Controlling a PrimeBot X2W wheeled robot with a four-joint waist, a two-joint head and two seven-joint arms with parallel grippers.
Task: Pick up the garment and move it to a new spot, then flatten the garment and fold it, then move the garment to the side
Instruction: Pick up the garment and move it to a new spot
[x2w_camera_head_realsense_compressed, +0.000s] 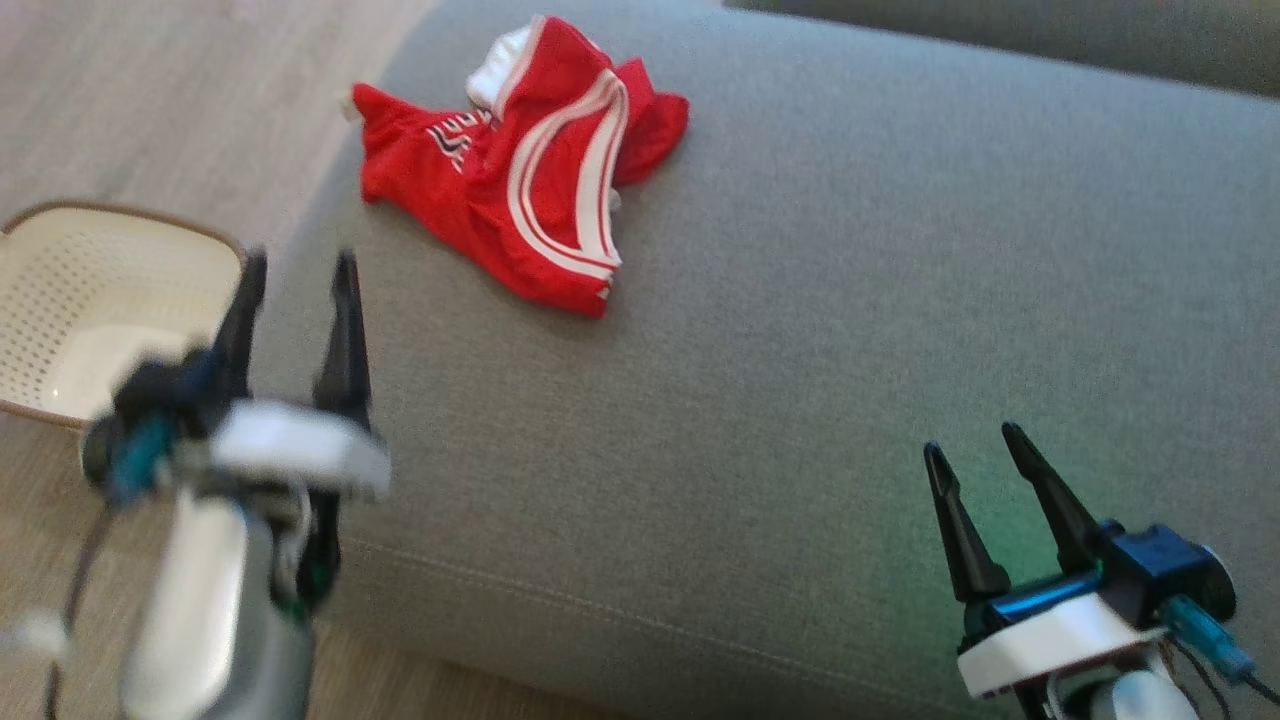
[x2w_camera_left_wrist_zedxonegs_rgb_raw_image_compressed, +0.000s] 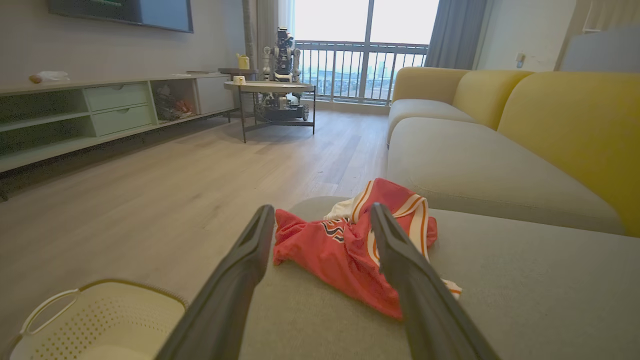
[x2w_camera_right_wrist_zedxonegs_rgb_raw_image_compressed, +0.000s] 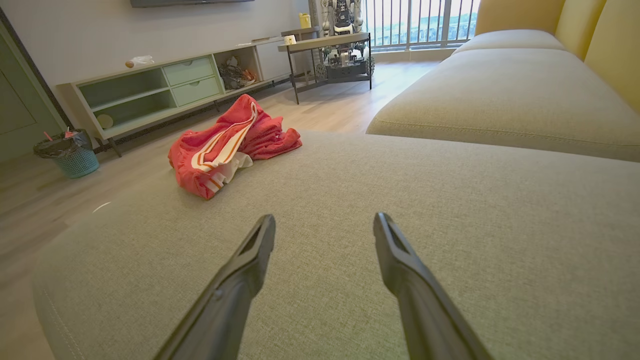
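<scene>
Red jersey (x2w_camera_head_realsense_compressed: 520, 160) lies crumpled nr far-left corner of grey sofa seat (x2w_camera_head_realsense_compressed: 850, 300). L hand (x2w_camera_head_realsense_compressed: 300, 262) over near-left edge, R hand (x2w_camera_head_realsense_compressed: 975, 437) nr near-right edge; both w/ fingers apart, empty.

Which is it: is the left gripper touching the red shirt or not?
Apart. The head view shows bare grey cushion between the left gripper and the red shirt; its jaws are open.

Upper centre, we see a red jersey (x2w_camera_head_realsense_compressed: 480, 200) with white stripes on a grey sofa (x2w_camera_head_realsense_compressed: 800, 350); at left, a cream perforated basket (x2w_camera_head_realsense_compressed: 100, 270).
</scene>
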